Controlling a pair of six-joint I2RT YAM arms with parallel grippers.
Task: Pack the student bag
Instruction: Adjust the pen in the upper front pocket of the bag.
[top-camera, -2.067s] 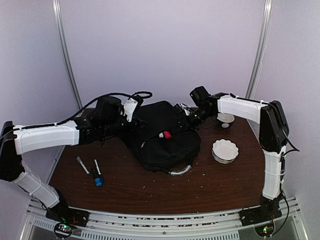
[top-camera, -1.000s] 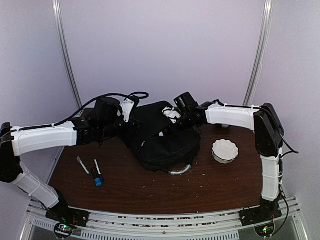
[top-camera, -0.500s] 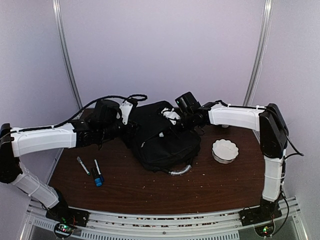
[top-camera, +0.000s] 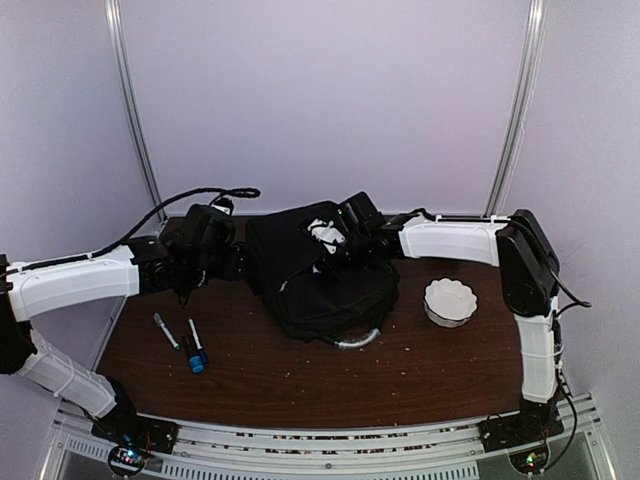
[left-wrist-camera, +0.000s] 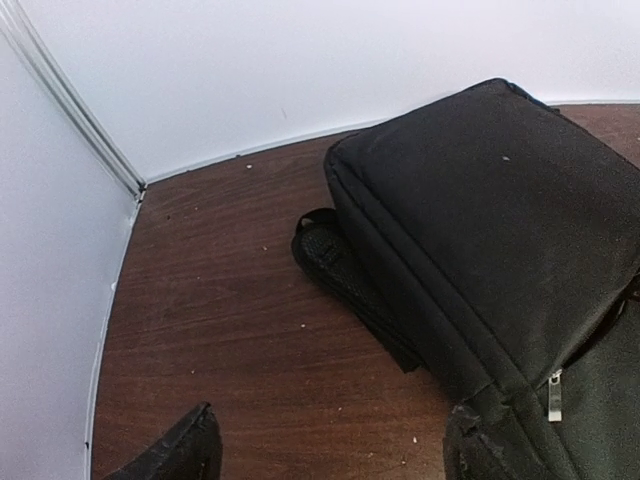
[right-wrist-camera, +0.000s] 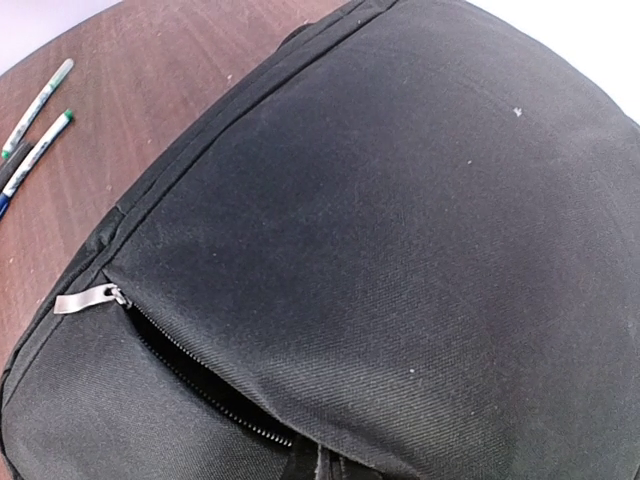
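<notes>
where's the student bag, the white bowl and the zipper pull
student bag (top-camera: 335, 290): top external view, on its black front panel.
white bowl (top-camera: 450, 300): top external view, on the inside of the bowl.
zipper pull (right-wrist-camera: 84, 299): right wrist view, on the silver metal tab.

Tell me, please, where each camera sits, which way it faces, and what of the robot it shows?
Top external: above and behind the bases, facing down over the table; both arms show, meeting at the student bag.
Left wrist: low beside the bag, facing the back-left corner; the left gripper shows at the bottom, open.
Right wrist: close above the bag, facing down; the right gripper's fingertips show at the bottom, shut.
Shared: the bag in all; the markers in right wrist and top views.
</notes>
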